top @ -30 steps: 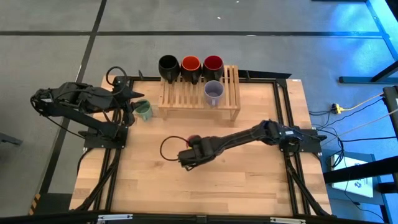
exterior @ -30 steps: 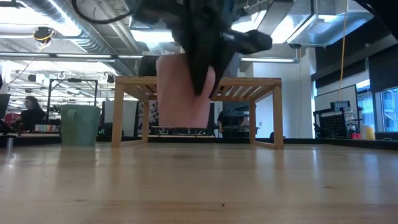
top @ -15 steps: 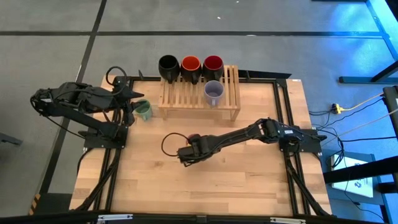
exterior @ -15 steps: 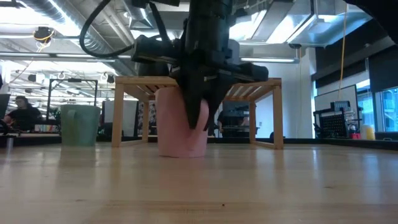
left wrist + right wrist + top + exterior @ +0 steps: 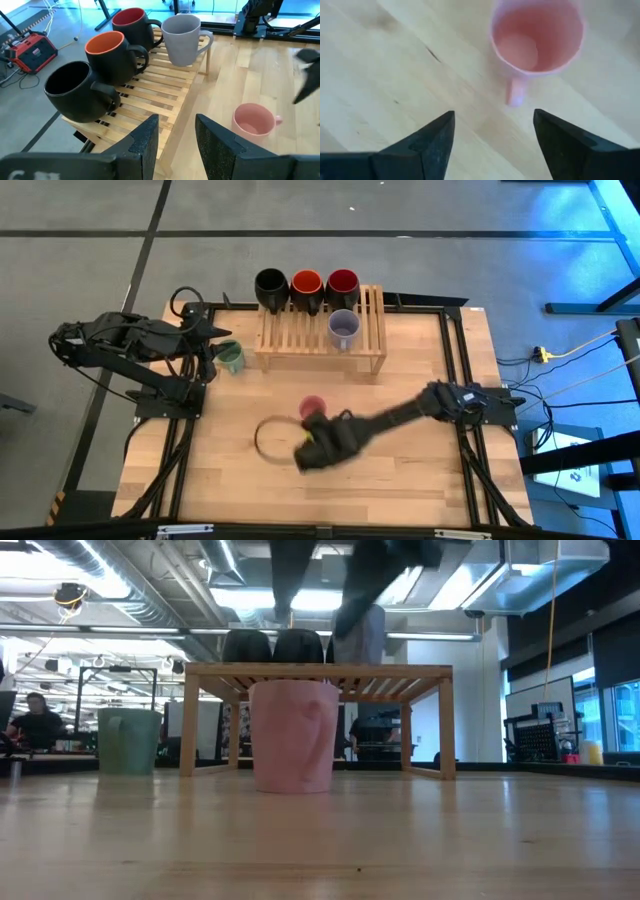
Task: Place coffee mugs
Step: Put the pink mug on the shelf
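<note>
A pink mug (image 5: 313, 407) (image 5: 293, 736) stands upright on its base mid-table, its handle (image 5: 515, 92) toward the near side. My right gripper (image 5: 312, 448) (image 5: 492, 130) hovers open above and just nearer than it, touching nothing. Black (image 5: 271, 286), orange-red (image 5: 306, 287) and dark red (image 5: 342, 285) mugs sit along the far edge of the wooden rack (image 5: 320, 340). A lavender-grey mug (image 5: 344, 330) stands on its slats. A green mug (image 5: 231, 358) stands on the table left of the rack. My left gripper (image 5: 213, 345) (image 5: 175, 135) waits open beside the green mug.
The slatted rack (image 5: 320, 670) stands on legs at the table's far middle, with a gap beneath it. A loop of black cable (image 5: 272, 435) lies by my right gripper. Bare wood stretches across the near half of the table (image 5: 400, 480). A person (image 5: 38, 722) sits in the room beyond.
My right gripper has lowered the pink mug from the air onto the table. It has then opened, let go, risen and drawn back toward the near edge. The mug now stands upright on its own.
</note>
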`<state>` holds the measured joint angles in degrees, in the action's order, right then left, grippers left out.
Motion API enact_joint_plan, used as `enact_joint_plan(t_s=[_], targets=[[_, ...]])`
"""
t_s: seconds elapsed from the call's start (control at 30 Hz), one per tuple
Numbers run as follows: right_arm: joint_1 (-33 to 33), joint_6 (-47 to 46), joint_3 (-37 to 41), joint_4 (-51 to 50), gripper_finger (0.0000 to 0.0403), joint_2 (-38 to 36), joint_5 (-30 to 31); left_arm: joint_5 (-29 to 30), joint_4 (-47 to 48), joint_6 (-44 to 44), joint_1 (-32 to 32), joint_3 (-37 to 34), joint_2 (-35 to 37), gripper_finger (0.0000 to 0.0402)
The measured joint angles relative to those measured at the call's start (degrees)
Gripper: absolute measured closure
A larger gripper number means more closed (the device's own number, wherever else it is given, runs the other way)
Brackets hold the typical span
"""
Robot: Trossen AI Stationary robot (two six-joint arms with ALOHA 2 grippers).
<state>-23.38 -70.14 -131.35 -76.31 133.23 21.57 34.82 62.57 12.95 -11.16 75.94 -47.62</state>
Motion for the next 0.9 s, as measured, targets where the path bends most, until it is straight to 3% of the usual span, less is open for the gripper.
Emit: enact_joint_plan(t_s=[0.2,0.27,0.67,0.9], targets=[[-10.5,-1.6,5.7,7.7,0.0151,1.2,29.2,0.0,0.0,0.0,0.0,0.0,0.0,0.0278],[-12.3,-1.2,8.8,10.7,0.0155,1.5,34.7,0.0,0.0,0.0,0.0,0.0,0.0,0.0278],[-12.5,-19.7,27.0,23.0,0.0184,1.6,44.8,-3.0,0.0,-0.1,0.0,0.0,-0.2,0.0278],[-10.9,-21.0,33.9,28.2,0.0194,1.7,45.9,-3.0,0.1,-0.1,0.0,0.0,-0.2,0.0278]])
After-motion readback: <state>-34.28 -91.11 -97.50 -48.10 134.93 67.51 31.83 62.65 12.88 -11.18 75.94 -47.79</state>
